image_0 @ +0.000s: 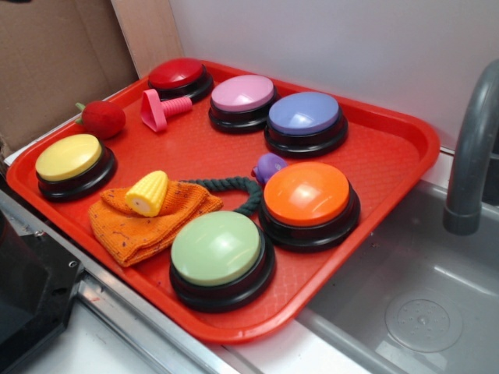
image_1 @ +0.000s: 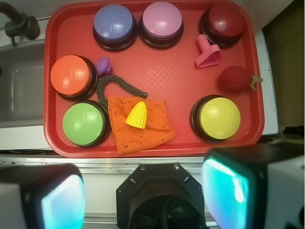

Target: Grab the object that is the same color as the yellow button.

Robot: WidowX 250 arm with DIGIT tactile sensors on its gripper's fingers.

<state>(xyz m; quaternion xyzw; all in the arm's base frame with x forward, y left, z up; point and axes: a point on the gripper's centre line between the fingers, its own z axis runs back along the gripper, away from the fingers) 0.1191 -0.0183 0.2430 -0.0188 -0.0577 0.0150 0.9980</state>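
The small yellow corn cob (image_0: pixel 148 192) lies on an orange knitted cloth (image_0: pixel 144 222) near the front of the red tray (image_0: pixel 390 148). In the wrist view the corn (image_1: pixel 137 116) points its tapered tip toward the far side. The yellow button (image_0: pixel 69 157) stands at the tray's left corner, and in the wrist view it (image_1: pixel 219 118) is to the right of the corn. My gripper (image_1: pixel 143 195) is open and empty, its fingers (image_1: pixel 224 191) wide apart, high above the counter edge in front of the tray. It does not show in the exterior view.
The tray also holds a green button (image_0: pixel 216 249), an orange button (image_0: pixel 306 195), a purple button (image_0: pixel 304 114), a pink button (image_0: pixel 242 93), a dark red button (image_0: pixel 176 74), a red strawberry (image_0: pixel 101 118), a pink toy bolt (image_0: pixel 160 109) and a purple toy on a dark rope (image_0: pixel 269 166). A sink (image_0: pixel 421 296) with a grey faucet (image_0: pixel 472 156) is on the right.
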